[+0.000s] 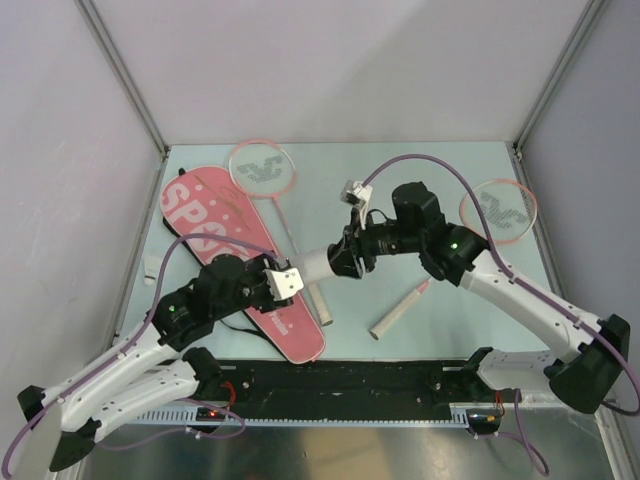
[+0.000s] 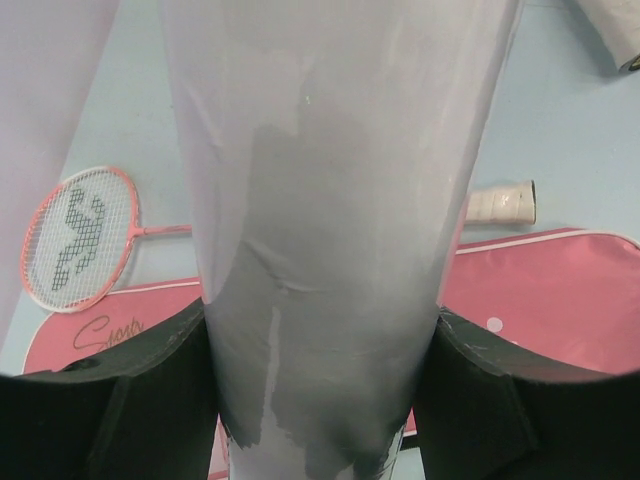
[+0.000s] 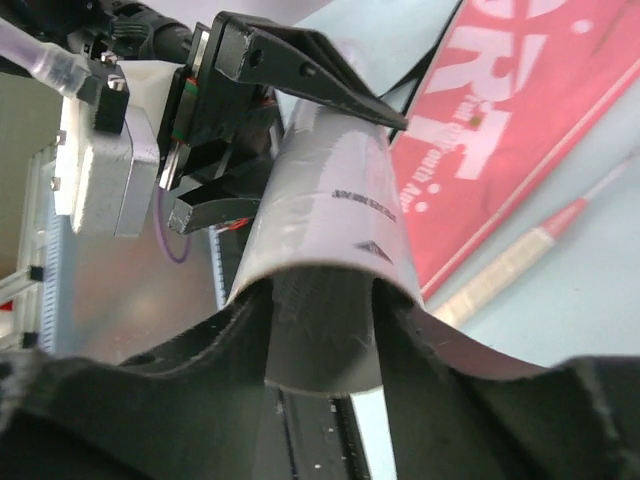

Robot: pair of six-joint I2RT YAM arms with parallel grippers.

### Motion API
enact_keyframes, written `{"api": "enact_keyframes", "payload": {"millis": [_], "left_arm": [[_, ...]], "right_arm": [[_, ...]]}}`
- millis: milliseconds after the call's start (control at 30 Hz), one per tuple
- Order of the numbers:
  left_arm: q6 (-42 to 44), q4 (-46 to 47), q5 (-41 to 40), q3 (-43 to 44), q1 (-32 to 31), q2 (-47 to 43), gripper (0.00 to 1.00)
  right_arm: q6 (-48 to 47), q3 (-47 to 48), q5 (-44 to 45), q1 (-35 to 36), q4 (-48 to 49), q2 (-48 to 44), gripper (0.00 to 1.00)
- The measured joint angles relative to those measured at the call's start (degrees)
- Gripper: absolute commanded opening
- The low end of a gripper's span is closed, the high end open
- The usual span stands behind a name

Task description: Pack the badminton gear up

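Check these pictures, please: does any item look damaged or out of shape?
The white tube, held between the left fingers, looks creased: the left wrist view shows wrinkles and a darker patch on its wall. In the right wrist view its near end seems out of round. Nothing else stands out.

A pale blue tabletop carries a pink racket-shaped fabric bag at nine o'clock, a pink-rimmed stringed racket at eleven, and a second pink-rimmed racket at two.

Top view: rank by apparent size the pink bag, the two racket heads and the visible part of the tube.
1. bag: largest by far.
2. left racket head and right racket head: look alike, not ranked.
3. tube: smallest, only a short stretch shows.
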Motion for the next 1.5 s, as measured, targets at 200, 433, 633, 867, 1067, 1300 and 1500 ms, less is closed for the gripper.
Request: {"api": "enact_keyframes", "payload": {"millis": [200, 433, 633, 867, 1067, 1300, 1500], "left_arm": [[-2.4, -0.33, -0.85, 2.4, 0.0, 1.2, 0.47], [-8.33, 0.66, -0.61, 7.52, -0.09, 2.71, 0.47], [-16.15, 1.55, 1.44, 12.76, -0.09, 4.63, 0.46], [-29.35, 11.91, 4.85, 15.1, -0.09, 5.25, 0.48], [-39.5, 26.84, 6.73, 11.32, -0.09, 4.24, 0.49], [-47.17, 38.18, 8.28, 6.97, -0.09, 4.17, 0.51], [-50.71, 44.0, 8.37, 3.96, -0.09, 3.98, 0.52]], "right_arm": [[2.91, -0.02, 8.44, -0.92, -0.42, -8.0, 0.8], [6.4, -0.57, 14.78, -1.4, 1.57, -20.2, 0.98], [8.35, -8.04, 19.8, -1.44, 9.05, -28.92, 0.99], [12.07, -18.8, 21.05, -1.14, 20.52, -27.98, 0.99], [14.93, -24.48, 20.46, 2.95, 30.53, -19.87, 0.99], [15.32, -24.76, 17.99, 8.83, 43.93, -9.55, 0.96], [15.82, -24.76, 15.13, 10.84, 52.52, -2.38, 0.85]]}}
